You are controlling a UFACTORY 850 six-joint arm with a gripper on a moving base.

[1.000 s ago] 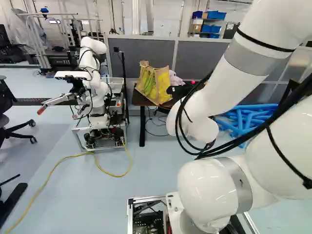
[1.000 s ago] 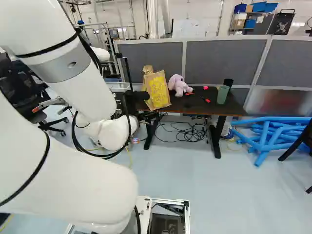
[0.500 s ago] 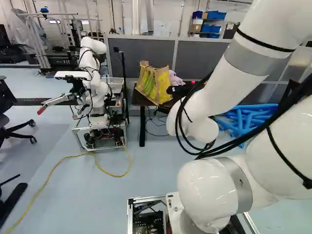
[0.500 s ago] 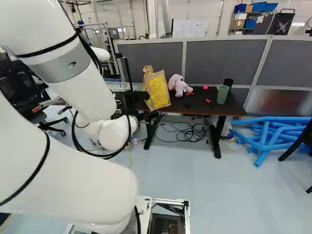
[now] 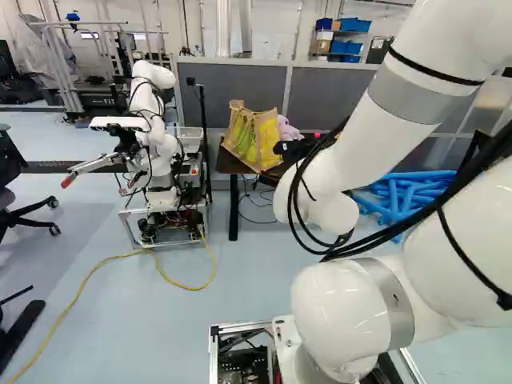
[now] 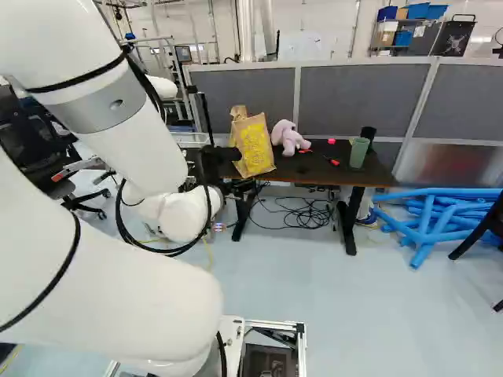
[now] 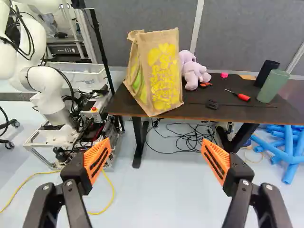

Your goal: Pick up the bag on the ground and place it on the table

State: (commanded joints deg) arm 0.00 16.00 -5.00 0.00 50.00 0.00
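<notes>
bag (image 7: 164, 71) upright on table (image 7: 237, 110), at its front edge, beside plush toy (image 7: 192, 76). gripper (image 7: 156, 145) spread wide, holding nothing. placing looks done; best back straight off slowly, without brushing the bag.

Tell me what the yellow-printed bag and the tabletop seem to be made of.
The shopping bag looks like matt jute or similar coarse cloth, from its tan, rough-looking, folding sides. The tabletop seems wood or wood-look laminate, dull-finished: it is dark brown and fairly even, which leaves either open.
</notes>
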